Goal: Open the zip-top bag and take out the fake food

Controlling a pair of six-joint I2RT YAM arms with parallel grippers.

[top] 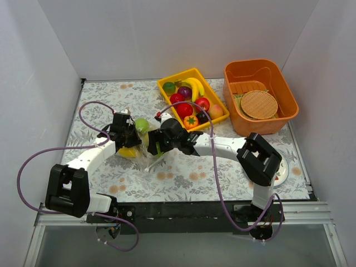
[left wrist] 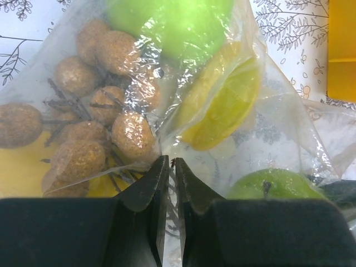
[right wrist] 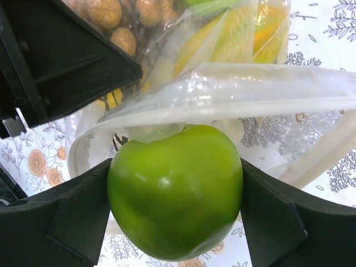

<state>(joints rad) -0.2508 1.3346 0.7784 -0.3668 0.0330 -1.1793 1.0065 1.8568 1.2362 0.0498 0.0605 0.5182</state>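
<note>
The clear zip-top bag [top: 146,151] lies crumpled on the floral table between my two grippers. My left gripper [left wrist: 169,162] [top: 127,133] is shut on a fold of the bag's plastic. Through the bag show a brownish twiggy bunch [left wrist: 94,128], a green apple [left wrist: 167,22] and a yellow lemon piece [left wrist: 222,105]. At the bag's open mouth [right wrist: 222,92], my right gripper [right wrist: 175,186] [top: 157,142] is shut on a second green apple [right wrist: 175,189] [left wrist: 272,186], a finger pressed against each side of it. A bit of film lies over the apple's top.
A yellow tray [top: 177,76] of other toy fruit stands behind the bag. An orange basket [top: 261,127] with round woven mats is at the back right. A white plate [top: 283,175] lies by the right arm's base. White walls enclose the table.
</note>
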